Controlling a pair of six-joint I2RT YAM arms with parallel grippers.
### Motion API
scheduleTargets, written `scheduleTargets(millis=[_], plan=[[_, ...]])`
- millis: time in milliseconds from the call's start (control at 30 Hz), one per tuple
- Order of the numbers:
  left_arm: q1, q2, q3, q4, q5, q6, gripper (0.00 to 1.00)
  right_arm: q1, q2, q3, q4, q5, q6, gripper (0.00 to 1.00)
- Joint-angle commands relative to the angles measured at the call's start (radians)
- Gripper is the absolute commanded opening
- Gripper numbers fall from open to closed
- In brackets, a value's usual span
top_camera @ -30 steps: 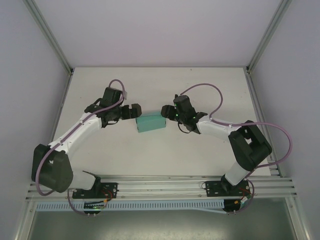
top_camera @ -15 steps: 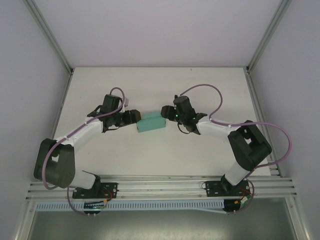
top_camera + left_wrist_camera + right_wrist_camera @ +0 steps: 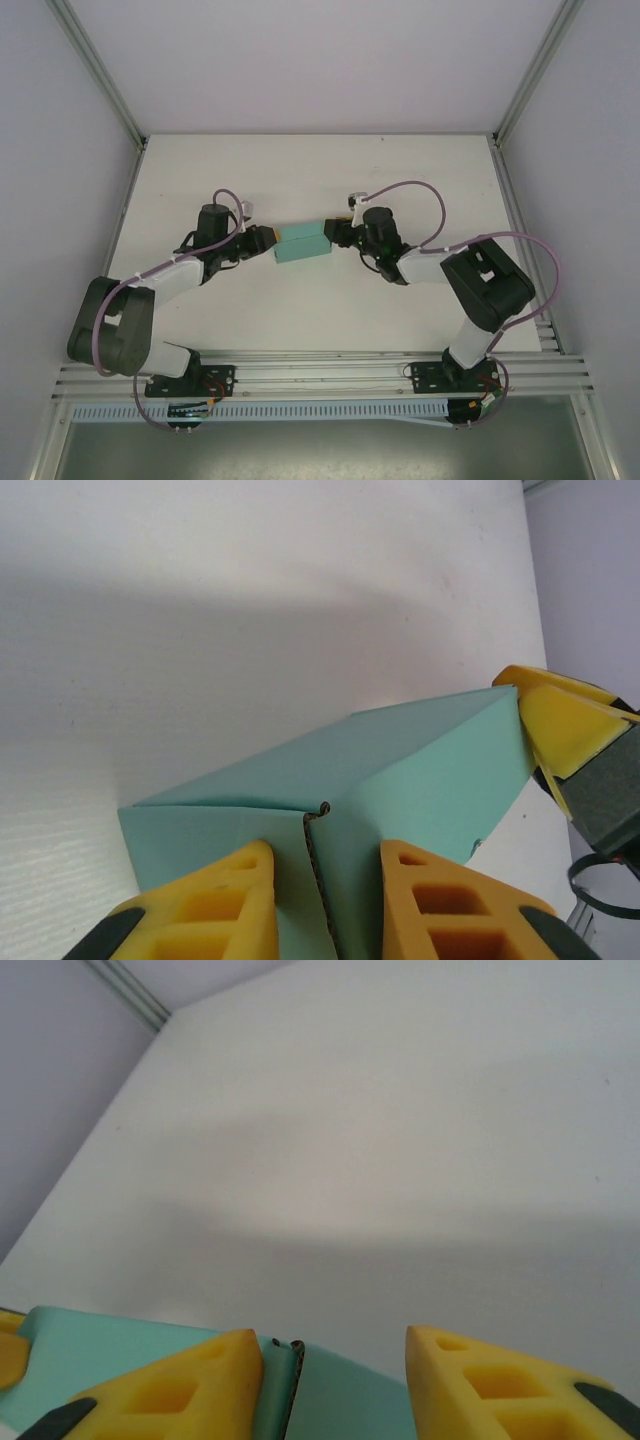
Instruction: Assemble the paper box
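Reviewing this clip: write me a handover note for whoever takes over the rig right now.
Left claw: fingers straddle the paper box at its left end; grip unclear.
Right claw: straddles the right end; grip unclear.
Box: folded into shape, lying on the table.
Done: body formed.
Left: left-end flap seam gapes slightly; press ends closed.

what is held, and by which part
Possibly the teal-green paper box, by the left gripper at its left-end flap seam, but that grip is unclear; the right gripper straddles the right-end seam, jaws apart.
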Motion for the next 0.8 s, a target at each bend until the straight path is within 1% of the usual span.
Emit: scheduleTargets(millis=[0, 33, 133, 300, 400, 433, 467, 500, 567, 633, 667, 700, 733, 767], plan=[[-0.012, 0.132, -0.114, -0.180, -0.068, 0.030, 0.00, 0.003, 0.146, -0.126, -0.193, -0.065, -0.120, 0.33], [-0.013, 0.140, -0.124, -0.164, -0.070, 0.032, 0.00, 0.002, 0.148, -0.136, -0.165, -0.076, -0.122, 0.30], [-0.012, 0.147, -0.139, -0.148, -0.077, 0.048, 0.00, 0.000, 0.137, -0.126, -0.174, -0.077, -0.124, 0.28], [-0.012, 0.123, -0.140, -0.137, -0.067, 0.065, 0.00, -0.001, 0.086, -0.075, -0.261, -0.058, -0.096, 0.24], [-0.013, 0.105, -0.101, -0.148, -0.042, 0.086, 0.00, -0.001, 0.047, -0.018, -0.344, -0.044, -0.084, 0.24], [-0.013, 0.104, -0.077, -0.162, -0.037, 0.095, 0.05, -0.003, 0.035, 0.001, -0.366, -0.047, -0.083, 0.28], [-0.014, 0.104, -0.047, -0.181, -0.031, 0.105, 0.16, -0.003, 0.020, 0.028, -0.400, -0.047, -0.080, 0.32], [-0.013, 0.102, -0.017, -0.201, -0.022, 0.117, 0.23, -0.004, 0.006, 0.053, -0.425, -0.054, -0.082, 0.32], [-0.013, 0.093, 0.047, -0.241, -0.021, 0.136, 0.35, -0.004, -0.017, 0.107, -0.471, -0.060, -0.069, 0.31], [-0.013, 0.079, 0.107, -0.285, -0.034, 0.153, 0.42, -0.003, -0.032, 0.162, -0.511, -0.065, -0.061, 0.32], [-0.013, 0.067, 0.140, -0.304, -0.044, 0.164, 0.44, -0.003, -0.036, 0.200, -0.540, -0.060, -0.056, 0.34], [-0.014, 0.054, 0.164, -0.315, -0.052, 0.175, 0.47, -0.003, -0.040, 0.233, -0.564, -0.059, -0.061, 0.40], [-0.013, 0.040, 0.186, -0.328, -0.059, 0.182, 0.51, -0.003, -0.042, 0.267, -0.591, -0.047, -0.061, 0.42], [-0.013, 0.024, 0.209, -0.341, -0.072, 0.193, 0.57, -0.004, -0.043, 0.305, -0.622, -0.038, -0.067, 0.45]])
